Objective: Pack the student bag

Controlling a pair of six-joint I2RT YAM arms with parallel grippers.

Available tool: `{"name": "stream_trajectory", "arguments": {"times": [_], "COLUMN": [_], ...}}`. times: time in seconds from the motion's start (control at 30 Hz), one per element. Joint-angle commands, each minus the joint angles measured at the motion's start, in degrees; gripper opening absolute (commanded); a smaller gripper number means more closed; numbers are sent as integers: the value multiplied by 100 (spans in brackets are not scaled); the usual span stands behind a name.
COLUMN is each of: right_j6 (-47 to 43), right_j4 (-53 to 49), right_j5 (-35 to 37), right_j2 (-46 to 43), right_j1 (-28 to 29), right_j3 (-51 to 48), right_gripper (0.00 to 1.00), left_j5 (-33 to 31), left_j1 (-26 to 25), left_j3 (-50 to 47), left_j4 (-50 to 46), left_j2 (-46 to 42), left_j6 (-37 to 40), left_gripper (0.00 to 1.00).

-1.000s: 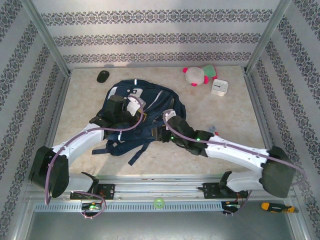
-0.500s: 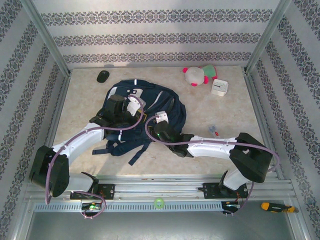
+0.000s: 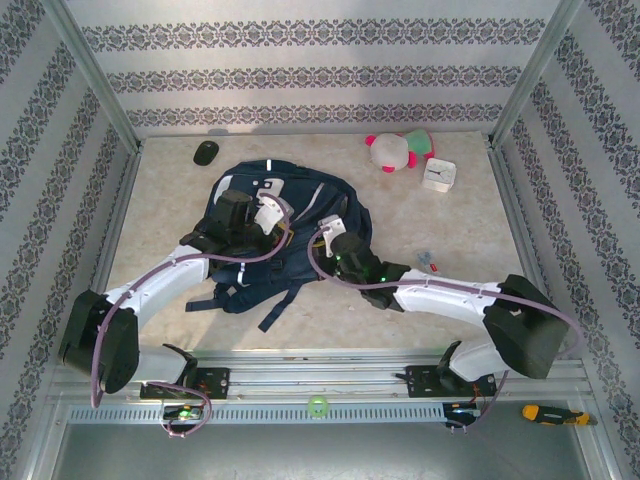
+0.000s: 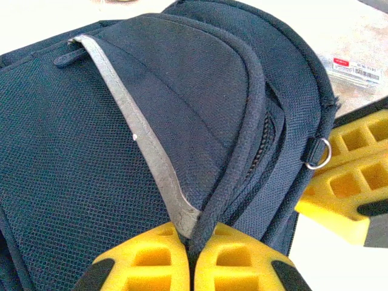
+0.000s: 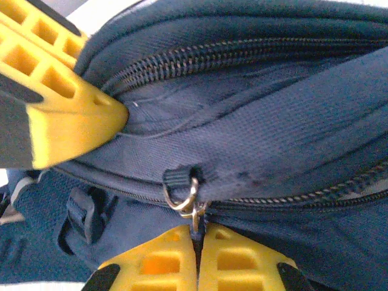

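The student bag [image 3: 300, 195], dark navy with white stripes, lies flat on the table's middle. My left gripper [image 3: 268, 212] rests on its top and is shut on the corded rim of a pocket flap [image 4: 209, 200], next to a grey stripe. At the bag's right side my right gripper [image 3: 328, 226] is shut on a small metal zipper pull [image 5: 195, 213], just under a metal ring [image 5: 182, 197]. The zipper track [image 5: 291, 199] running right of the pull looks open. The right gripper's yellow fingers [image 4: 345, 182] sit beside the left one.
A black mouse [image 3: 206, 152] lies at the back left. A pink, white and green plush toy [image 3: 398, 150] and a white clock [image 3: 438, 175] sit at the back right. Small packets [image 3: 428, 263] lie right of the bag. Patterned walls enclose three sides.
The right arm shifted left along the bag, then back a little toward its right side. Its jaws, open before, have closed on the zipper pull. The left arm stayed put.
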Motion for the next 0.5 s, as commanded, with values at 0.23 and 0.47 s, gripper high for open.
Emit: {"name": "stream_trajectory", "arguments": {"times": [0.23, 0.47], "right_j6": [-57, -92], "right_j4": [-792, -1309], "right_j5": [-635, -724], "right_j2": [-571, -933], "right_j1": [-508, -909], "right_j3": [-50, -128], "right_gripper": [0, 0], "left_j5": [-487, -621], "left_j1": [105, 167], "left_j3": [111, 95], "left_j4": [-749, -973], "left_j2": [3, -68], "left_j6": [374, 631], "left_gripper": [0, 0]}}
